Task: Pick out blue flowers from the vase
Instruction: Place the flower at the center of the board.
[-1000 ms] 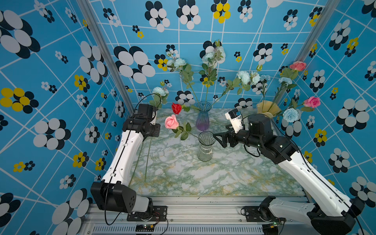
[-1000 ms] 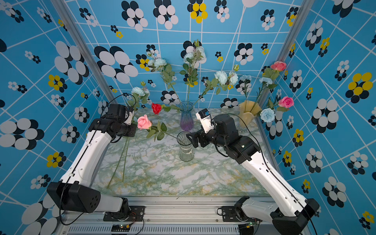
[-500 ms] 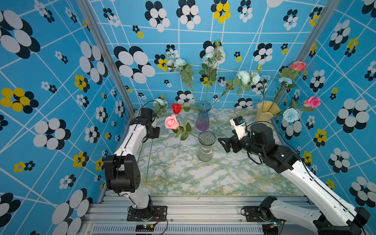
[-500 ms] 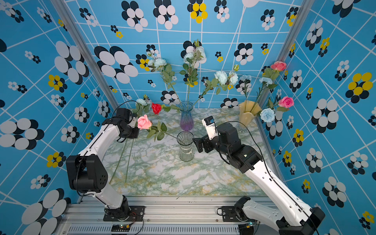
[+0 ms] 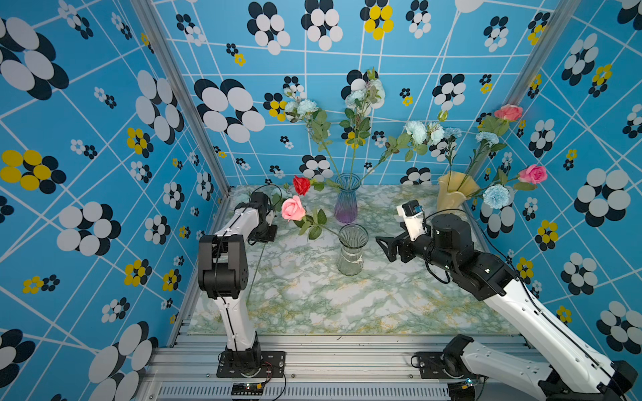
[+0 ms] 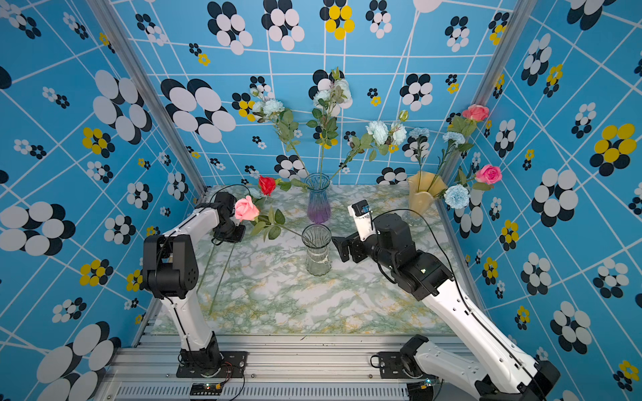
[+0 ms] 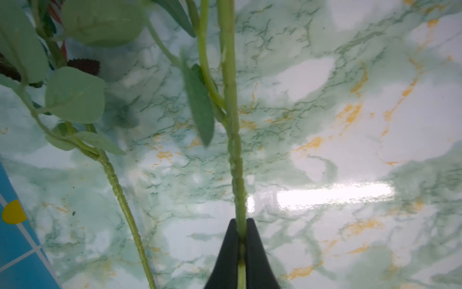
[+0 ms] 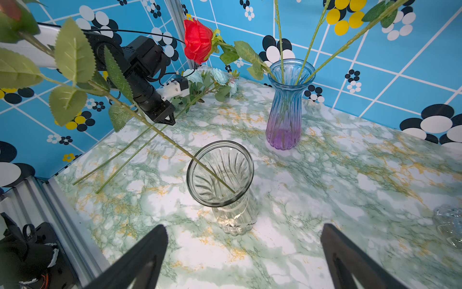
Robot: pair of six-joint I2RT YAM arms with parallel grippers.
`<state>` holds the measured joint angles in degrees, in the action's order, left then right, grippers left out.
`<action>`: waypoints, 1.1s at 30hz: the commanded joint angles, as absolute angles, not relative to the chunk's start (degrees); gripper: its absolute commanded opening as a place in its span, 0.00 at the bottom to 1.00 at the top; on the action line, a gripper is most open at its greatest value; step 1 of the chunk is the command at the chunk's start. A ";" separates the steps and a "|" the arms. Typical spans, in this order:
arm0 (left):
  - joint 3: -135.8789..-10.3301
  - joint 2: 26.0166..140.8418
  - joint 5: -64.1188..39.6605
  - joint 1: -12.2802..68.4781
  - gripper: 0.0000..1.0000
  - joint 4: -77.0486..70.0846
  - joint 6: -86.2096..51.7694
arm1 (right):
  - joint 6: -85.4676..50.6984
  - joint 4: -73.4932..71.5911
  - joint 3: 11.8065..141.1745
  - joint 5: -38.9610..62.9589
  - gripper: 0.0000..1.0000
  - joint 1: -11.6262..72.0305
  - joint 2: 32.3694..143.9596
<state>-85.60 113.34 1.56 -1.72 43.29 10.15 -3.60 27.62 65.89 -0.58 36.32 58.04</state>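
- Blue flower-print walls [image 5: 104, 139] on three sides, with a green-marbled tabletop [image 5: 347, 305] below.
- The left fingers [image 7: 253, 252] are clamped tight on a thin green stem [image 7: 233, 150], low over the tabletop at left-centre in both top views.
- The green stem's long axis runs straight out from the fingertips, up the left wrist frame. Its bloom is out of that frame.
- A second stem [image 7: 120, 195] lies loose on the tabletop beside it, apart and not gripped.
- In the right wrist view both stems run from lower left up to the pale blue blooms [image 8: 220, 76] lying in the far corner at upper centre. By the look of it, two blue flowers are out of a vase and lie near-flat along the tabletop's left edge.
- The gripped one seems at or close to touchdown, so letting go is the likely next step for this arm.
- The right fingers [image 8: 140, 255] are spread wide and hold nothing. They point at the clear vase [image 8: 220, 175], which holds only the pink rose [image 5: 293, 208], not a target.
- More blue flowers remain. The tall blue blooms [image 5: 417, 132] fan out of the blue-purple vase [image 5: 345, 199], which also holds the red rose [image 5: 301, 184]. A blue carnation [image 5: 496, 196] hangs from the yellow vase [image 5: 451, 189] at right.
- The right arm [image 5: 486, 274] is nearer both vases. Those stems stand upright to slanted, above and beyond its fingers.
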 commanded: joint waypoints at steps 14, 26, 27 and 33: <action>-87.80 119.20 10.89 -3.97 0.19 44.09 10.86 | -2.73 26.57 64.57 -1.57 0.99 35.88 57.58; -90.90 113.54 12.63 -2.34 0.62 46.77 9.37 | -2.85 26.39 64.24 -2.27 0.99 35.95 57.22; -91.57 112.46 12.61 -1.83 0.62 47.29 9.07 | -2.79 26.46 64.25 -2.59 0.99 35.95 57.13; -92.38 102.23 6.26 1.65 0.67 49.46 2.10 | -3.13 25.01 62.71 -7.81 0.99 35.90 55.79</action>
